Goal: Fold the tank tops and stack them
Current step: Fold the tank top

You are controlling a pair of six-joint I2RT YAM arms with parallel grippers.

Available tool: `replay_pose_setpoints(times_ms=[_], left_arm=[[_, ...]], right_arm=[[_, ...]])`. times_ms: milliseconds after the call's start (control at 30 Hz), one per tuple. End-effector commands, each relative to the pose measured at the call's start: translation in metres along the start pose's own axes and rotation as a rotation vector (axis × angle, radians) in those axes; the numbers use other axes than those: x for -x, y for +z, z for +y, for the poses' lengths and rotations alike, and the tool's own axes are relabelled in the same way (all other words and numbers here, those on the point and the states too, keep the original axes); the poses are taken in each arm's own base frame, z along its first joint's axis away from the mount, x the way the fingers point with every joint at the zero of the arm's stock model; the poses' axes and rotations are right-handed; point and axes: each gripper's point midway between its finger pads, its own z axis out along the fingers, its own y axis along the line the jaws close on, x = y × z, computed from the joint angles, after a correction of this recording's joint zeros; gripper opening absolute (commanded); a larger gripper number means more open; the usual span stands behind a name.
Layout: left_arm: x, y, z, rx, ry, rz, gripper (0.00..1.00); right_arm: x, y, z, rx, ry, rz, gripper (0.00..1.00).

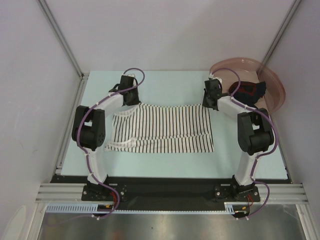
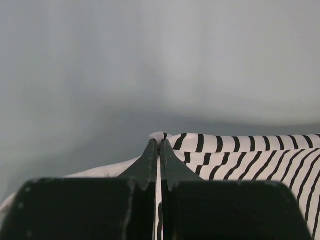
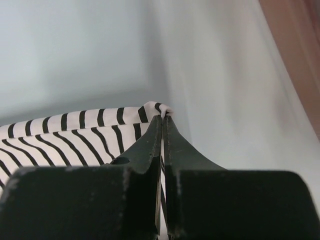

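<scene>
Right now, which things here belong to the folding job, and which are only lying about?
For the job: striped tank top, pinched at its far corners by the left tool and right tool; dark navy and red tank top, bunched in the pink basin.
Only lying about: pink basin, at the table's far right corner.

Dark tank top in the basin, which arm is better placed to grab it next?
Likely right: the right gripper, shut on the striped top, sits beside the basin holding the dark top; the left gripper pinches its opposite corner, farther away.
</scene>
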Motion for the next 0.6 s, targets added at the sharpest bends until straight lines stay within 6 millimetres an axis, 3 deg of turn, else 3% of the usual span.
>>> replay_pose_setpoints(times_ms=[0, 300, 333, 567], left_arm=[[0.013, -0.017, -0.008, -0.029, 0.004, -0.058, 0.0], [0.005, -0.031, -0.004, -0.032, -0.001, -0.075, 0.0], [0.005, -0.033, -0.004, -0.031, -0.005, -0.08, 0.0], [-0.003, -0.043, -0.002, -0.039, -0.014, -0.088, 0.0]], right_arm=[[0.026, -0.016, 0.0, -0.011, 0.023, -0.098, 0.0], [0.026, -0.022, -0.003, 0.002, 0.018, -0.183, 0.0], [0.031, -0.03, -0.002, 0.016, 0.019, -0.212, 0.0], [0.023, -0.037, -0.009, 0.067, 0.057, -0.24, 0.0]])
